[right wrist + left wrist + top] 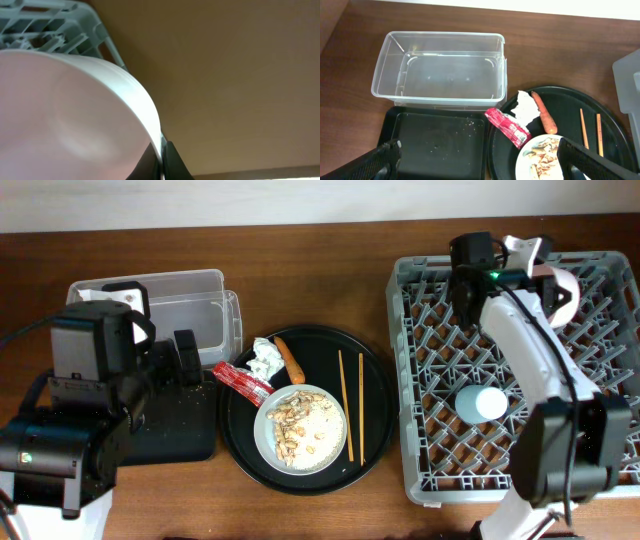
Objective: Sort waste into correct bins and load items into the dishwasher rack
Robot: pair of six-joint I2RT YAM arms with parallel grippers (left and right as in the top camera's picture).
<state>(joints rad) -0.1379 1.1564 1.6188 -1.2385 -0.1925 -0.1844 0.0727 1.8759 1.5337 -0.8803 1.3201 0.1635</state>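
As right gripper (162, 155) clamps bowl (70, 115), arm (525, 350) spans rack (430, 330).

Clear plastic is presented by the tub (445, 34), matt black plastic by the rectangular tray (435, 145), shiny crinkled foil by the red wrapper (506, 127), crumpled paper by the tissue (524, 106), wood by the chopsticks (344, 405), and a smooth glossy white surface by the bowl (75, 115).
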